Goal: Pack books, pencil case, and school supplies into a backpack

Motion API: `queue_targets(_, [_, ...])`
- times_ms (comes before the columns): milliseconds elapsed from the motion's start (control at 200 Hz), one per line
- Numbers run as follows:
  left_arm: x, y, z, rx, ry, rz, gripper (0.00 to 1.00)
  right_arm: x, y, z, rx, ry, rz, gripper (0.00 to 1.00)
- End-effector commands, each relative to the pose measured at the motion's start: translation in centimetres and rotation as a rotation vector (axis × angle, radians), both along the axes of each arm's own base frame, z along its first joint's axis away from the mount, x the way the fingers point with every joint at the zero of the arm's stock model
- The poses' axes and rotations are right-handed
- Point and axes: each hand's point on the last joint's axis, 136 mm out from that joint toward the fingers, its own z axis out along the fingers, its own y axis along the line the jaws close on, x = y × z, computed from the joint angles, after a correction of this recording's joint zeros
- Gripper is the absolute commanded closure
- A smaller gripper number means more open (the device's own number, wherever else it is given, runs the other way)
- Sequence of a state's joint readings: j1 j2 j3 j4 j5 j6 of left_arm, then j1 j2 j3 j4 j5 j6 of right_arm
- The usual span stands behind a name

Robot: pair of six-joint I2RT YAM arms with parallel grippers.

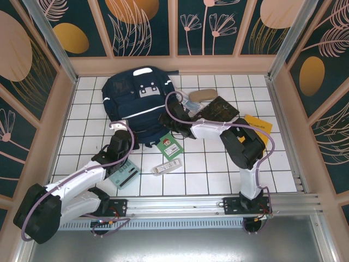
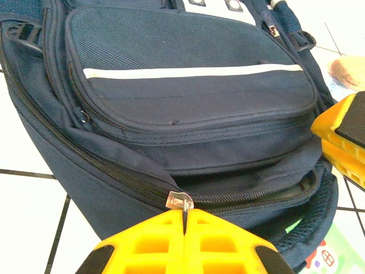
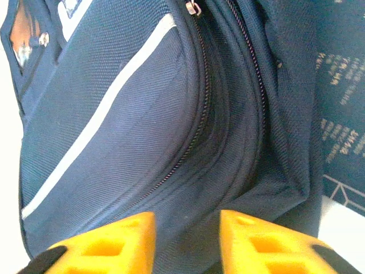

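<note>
The navy backpack (image 1: pixel 133 101) lies flat at the back left, its main zipper partly open (image 2: pixel 251 191). My left gripper (image 1: pixel 126 143) is at its near edge, shut on the silver zipper pull (image 2: pixel 181 201). My right gripper (image 1: pixel 172 123) is at the backpack's right side, and its fingers (image 3: pixel 128 240) are open over the navy fabric (image 3: pixel 188 240). The tan pencil case (image 1: pixel 200 95) lies behind a dark patterned book (image 1: pixel 219 109). A yellow book (image 1: pixel 259 124) lies further right. A small green book (image 1: pixel 170 146), a white-grey bar (image 1: pixel 166 166) and the mint calculator (image 1: pixel 124 176) lie nearer.
Dark patterned walls (image 1: pixel 65 109) with pink frames close in the white tiled table (image 1: pixel 218 169) on three sides. A metal rail (image 1: pixel 191 204) runs along the near edge. The right arm's elbow (image 1: pixel 242 144) stands over the tiles beside the yellow book.
</note>
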State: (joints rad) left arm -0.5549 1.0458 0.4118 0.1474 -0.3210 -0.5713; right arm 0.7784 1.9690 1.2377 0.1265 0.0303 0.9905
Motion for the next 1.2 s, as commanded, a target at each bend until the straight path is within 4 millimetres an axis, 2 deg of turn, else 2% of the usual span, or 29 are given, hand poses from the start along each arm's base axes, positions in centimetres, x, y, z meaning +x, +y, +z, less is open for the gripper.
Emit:
queue_targets(0, [0.4,-1.2,1.8,-0.052,-0.065,-0.046,1.0,0.7,1.7,1.7,0.06,-0.034,0.035,0.82])
queue_targets(70, [0.4,-1.1,1.8,-0.052,-0.066,-0.041,1.0,0.9,1.7,2.2,0.054,-0.05,0.038,1.0])
queue_targets(135, [0.4,-1.0,1.7,-0.047,-0.065,-0.036,1.0,1.1,1.5,2.6,0.047,-0.065,0.038,1.0])
queue_targets(270, [0.4,-0.8,2.0,-0.054,-0.074,-0.021,1.0,1.6,1.0,4.9,0.036,-0.138,0.04,1.0])
queue_targets(445, [0.5,-0.6,2.9,-0.073,-0.102,-0.008,1.0,1.6,0.0,5.9,0.061,-0.154,0.032,1.0])
queue_targets(571, [0.6,-0.3,2.7,-0.061,-0.1,0.012,1.0,1.9,-0.8,7.1,0.071,-0.184,0.014,1.0])
queue_targets(671, [0.6,1.2,2.3,-0.022,-0.089,0.09,1.0,2.4,-1.6,8.9,0.046,-0.238,0.002,1.0])
queue_targets(781, [0.4,4.5,1.6,0.068,-0.06,0.255,1.0,3.0,-2.6,10.6,0.013,-0.288,-0.009,1.0])
queue_targets(1036, [0.4,6.9,0.2,0.152,-0.005,0.39,1.0,3.5,-4.5,10.9,0.001,-0.302,-0.011,1.0])
queue_targets(1091, [0.8,6.4,0.5,0.141,-0.004,0.369,1.0,3.3,-4.4,11.2,0.013,-0.315,0.014,1.0])
queue_targets(1176, [1.4,4.1,1.6,0.066,-0.034,0.249,1.0,2.5,-2.9,11.3,0.042,-0.316,0.103,1.0])
queue_targets(1196, [1.5,3.5,2.1,0.043,-0.05,0.222,1.0,2.4,-2.6,11.1,0.045,-0.312,0.122,0.95])
